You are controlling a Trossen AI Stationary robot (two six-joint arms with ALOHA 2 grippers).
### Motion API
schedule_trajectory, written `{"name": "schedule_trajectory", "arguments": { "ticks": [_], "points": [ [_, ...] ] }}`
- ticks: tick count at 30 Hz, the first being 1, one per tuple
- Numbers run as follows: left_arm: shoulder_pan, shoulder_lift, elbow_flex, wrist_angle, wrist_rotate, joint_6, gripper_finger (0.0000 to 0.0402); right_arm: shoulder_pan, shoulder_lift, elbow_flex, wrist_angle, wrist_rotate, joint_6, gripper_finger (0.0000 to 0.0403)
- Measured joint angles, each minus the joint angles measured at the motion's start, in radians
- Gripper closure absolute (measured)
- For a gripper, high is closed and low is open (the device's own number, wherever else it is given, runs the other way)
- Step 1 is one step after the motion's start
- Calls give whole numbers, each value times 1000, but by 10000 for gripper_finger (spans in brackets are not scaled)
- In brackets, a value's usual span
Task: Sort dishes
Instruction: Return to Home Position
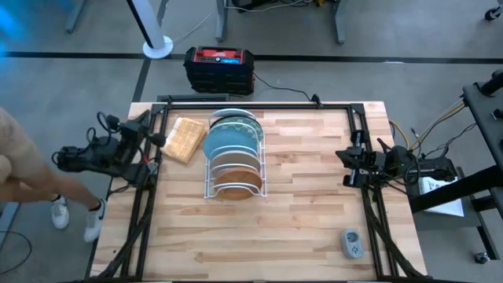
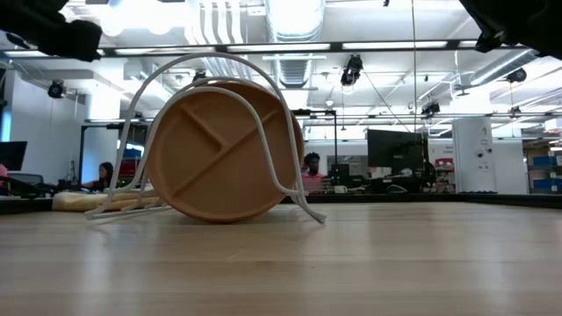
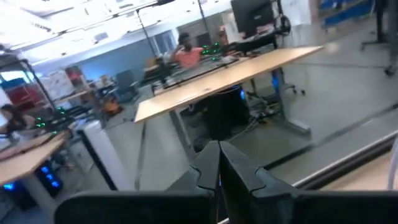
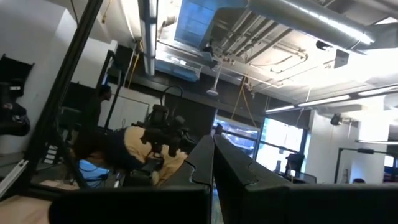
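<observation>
Several round plates stand on edge in a white wire rack (image 1: 234,165) at the table's middle. A brown wooden divided plate (image 1: 236,181) is at the rack's near end and shows left of centre in the low view (image 2: 219,149). Teal and light blue plates (image 1: 228,141) stand behind it, and an off-white one (image 1: 236,116) is at the far end. My left gripper (image 3: 219,171) is shut and empty at the table's left edge (image 1: 156,146). My right gripper (image 4: 213,163) is shut and empty at the right edge (image 1: 347,162). Both are well away from the rack.
A tan waffle-textured folded cloth lies left of the rack. A small grey device (image 1: 352,244) lies at the near right corner. A black and red box (image 1: 219,67) sits on the floor beyond the far edge. A person (image 1: 23,169) stands left of the table.
</observation>
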Motion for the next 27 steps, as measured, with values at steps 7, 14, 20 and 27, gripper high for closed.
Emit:
{"name": "schedule_trajectory", "arguments": {
  "ticks": [7,14,20,27],
  "points": [
    [251,-52,-22,44,312,9,401,0,0,0,-7,1,-6,403],
    [558,-57,-96,83,519,9,401,0,0,0,-23,2,-7,403],
    [814,-56,-209,186,586,18,401,0,2,1,-39,9,-17,403],
    [1134,-49,-345,340,949,65,401,0,2,1,-61,83,-13,403]
  ]
}}
